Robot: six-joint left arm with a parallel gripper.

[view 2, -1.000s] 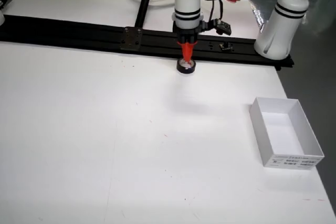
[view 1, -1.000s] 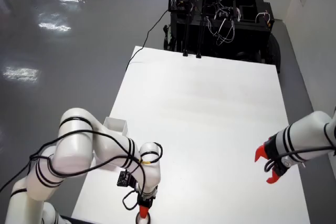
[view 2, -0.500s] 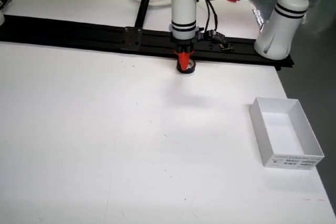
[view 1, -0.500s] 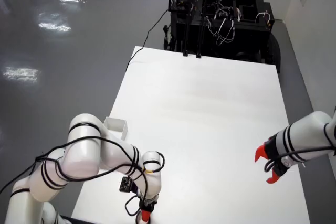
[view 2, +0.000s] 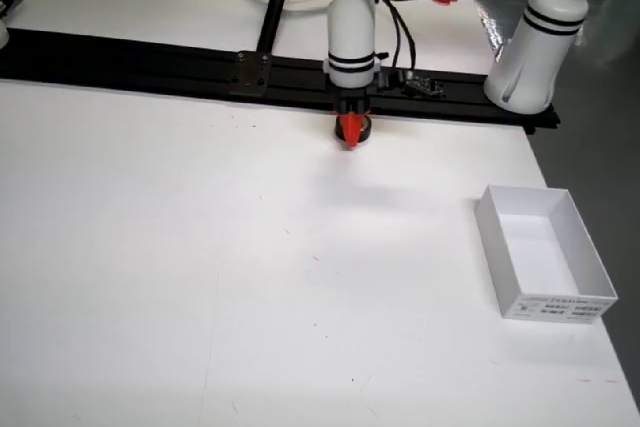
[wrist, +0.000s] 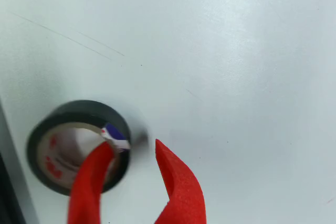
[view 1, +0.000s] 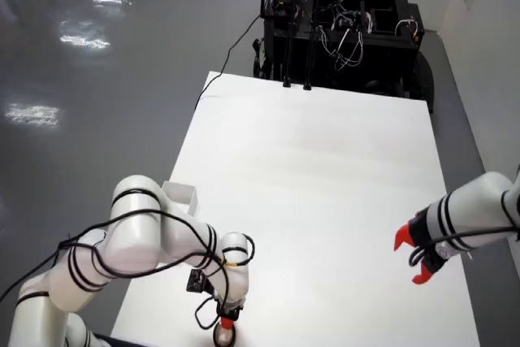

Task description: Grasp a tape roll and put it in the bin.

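Red two-fingered tool (wrist: 134, 158) with jaws apart, one finger inside the cardboard core of a glossy black tape roll (wrist: 79, 145). Roll lies flat on the smooth white table (wrist: 220, 66); a white rectangular cardboard bin (view 2: 545, 265) stands well apart.

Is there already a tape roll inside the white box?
No, the white box shows only its bare floor, and the black tape roll lies on the table by the red tool.

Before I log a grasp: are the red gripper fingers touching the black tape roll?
Cannot tell. In the wrist view one red finger overlaps the black tape roll inside its core, the other stands outside; no contact or gap shows plainly.
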